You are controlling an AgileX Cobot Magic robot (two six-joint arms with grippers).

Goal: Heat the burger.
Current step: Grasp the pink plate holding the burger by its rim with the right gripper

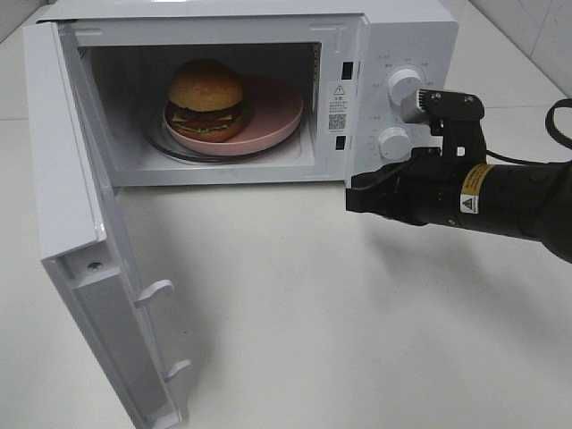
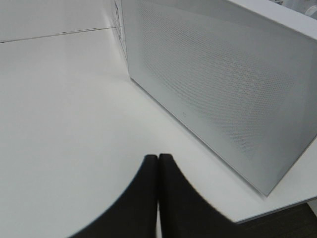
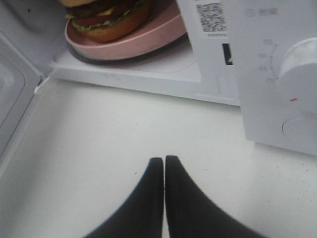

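Burger (image 1: 206,94) rests on pink plate (image 1: 279,109) inside microwave (image 1: 393,36) for heating; door (image 1: 63,179) open; right gripper (image 3: 164,159) pinched closed, empty.

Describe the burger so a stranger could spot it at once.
Find the white microwave with its door standing open. Inside sits a round pink plate, and the burger rests on its left part. It is the only food: brown domed bun over lettuce, cheese, tomato.
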